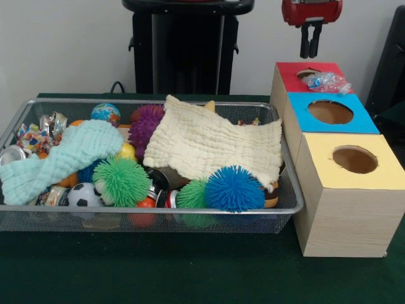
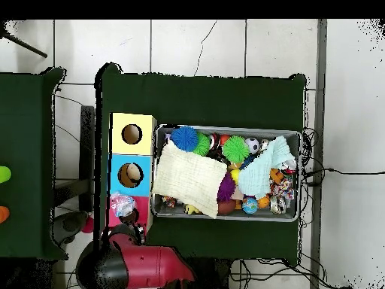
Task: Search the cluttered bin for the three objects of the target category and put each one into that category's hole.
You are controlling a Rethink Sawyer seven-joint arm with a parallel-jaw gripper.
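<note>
My gripper (image 1: 310, 45) hangs high above the red box (image 1: 288, 75), its two black fingers close together with nothing between them. A crumpled clear and blue wrapper (image 1: 326, 82) lies on the red box's top beside its hole (image 1: 307, 73). The wire bin (image 1: 288, 209) holds spiky balls in blue (image 1: 234, 188), green (image 1: 121, 181) and purple (image 1: 146, 123). A cream cloth (image 1: 215, 144) and a mint cloth (image 1: 60, 158) cover part of the pile. In the overhead view the arm (image 2: 139, 265) reaches to the red box (image 2: 113, 214), and the wrapper (image 2: 122, 203) shows on it.
A blue box (image 1: 366, 120) and a yellow box (image 1: 319, 155) stand in a row with the red one, right of the bin. A soccer ball (image 1: 82, 195), a globe ball (image 1: 105, 113), tin cans (image 1: 12, 154) and sweets (image 1: 31, 136) lie in the bin's left half.
</note>
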